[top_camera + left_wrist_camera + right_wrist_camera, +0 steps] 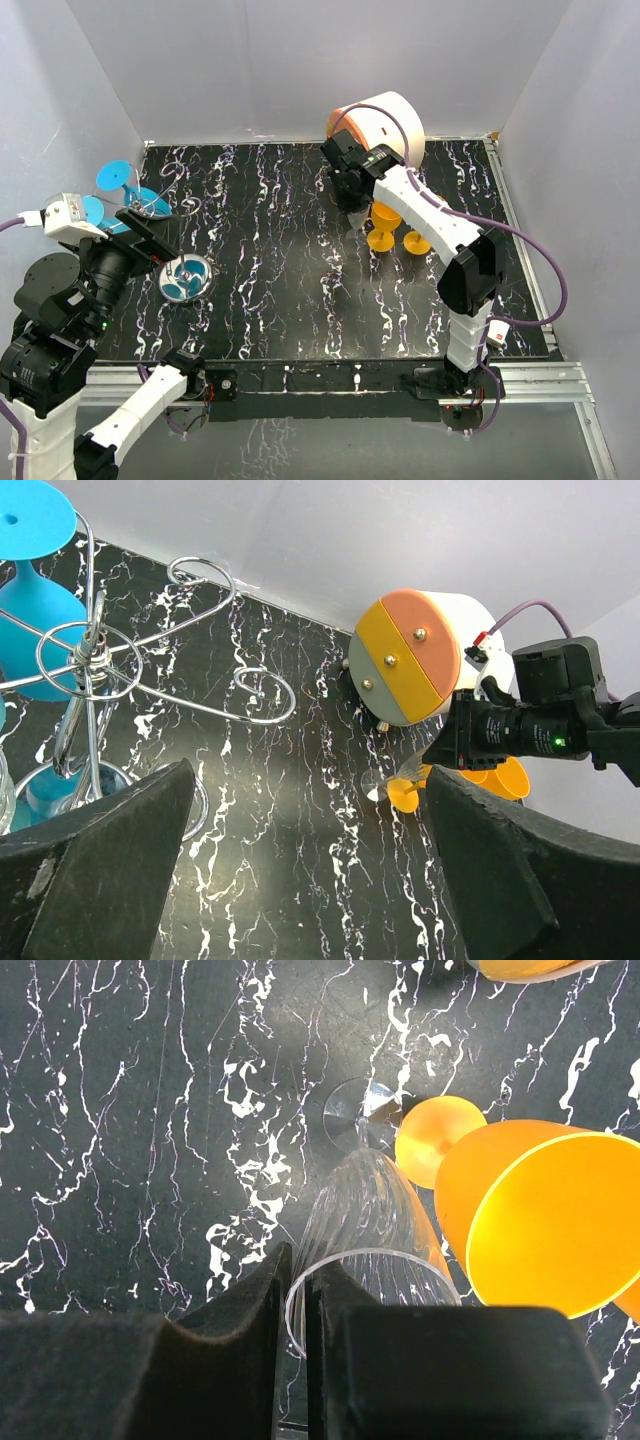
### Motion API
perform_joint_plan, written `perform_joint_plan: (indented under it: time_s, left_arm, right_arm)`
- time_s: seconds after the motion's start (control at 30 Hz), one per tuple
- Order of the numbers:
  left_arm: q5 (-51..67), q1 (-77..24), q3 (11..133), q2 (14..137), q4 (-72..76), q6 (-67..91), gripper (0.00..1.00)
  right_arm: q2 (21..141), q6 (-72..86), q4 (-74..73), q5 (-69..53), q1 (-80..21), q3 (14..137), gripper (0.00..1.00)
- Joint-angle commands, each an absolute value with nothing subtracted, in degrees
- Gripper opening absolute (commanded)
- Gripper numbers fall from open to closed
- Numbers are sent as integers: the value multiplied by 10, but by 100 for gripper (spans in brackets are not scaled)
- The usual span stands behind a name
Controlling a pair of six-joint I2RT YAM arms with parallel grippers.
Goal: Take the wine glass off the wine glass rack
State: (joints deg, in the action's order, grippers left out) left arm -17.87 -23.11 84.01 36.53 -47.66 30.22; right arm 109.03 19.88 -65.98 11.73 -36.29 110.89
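Observation:
The chrome wire wine glass rack (150, 207) stands at the table's left, with its shiny disc base (186, 277) and several blue wine glasses (116, 176) hanging from its arms. In the left wrist view its post and curled arms (92, 652) fill the upper left, with a blue glass (35, 600) behind. My left gripper (160, 248) is open and empty beside the rack, fingers (110, 870) wide apart. My right gripper (350, 195) is shut on the rim of a clear wine glass (365, 1210), whose foot rests on the table beside orange glasses (545, 1220).
A round white-and-orange drawer cabinet (385, 125) lies at the back, just behind my right gripper; it also shows in the left wrist view (415, 655). Two orange glasses (383, 225) stand under the right arm. White walls enclose the black marbled table (290, 280).

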Motion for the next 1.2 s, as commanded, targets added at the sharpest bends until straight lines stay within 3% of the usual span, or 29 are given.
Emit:
perform_joint_plan:
  time_s: [0.0, 0.27, 1.17]
  left_arm:
    - [-183, -235, 851, 369, -475, 301, 99]
    - [-178, -235, 849, 372, -475, 307, 99]
    - [-177, -234, 848, 375, -476, 314, 99]
  right_arm:
    - [1086, 182, -659, 90, -353, 1127, 9]
    - [1081, 160, -644, 63, -339, 1119, 11]
    - [1117, 134, -665, 57, -324, 1218, 38]
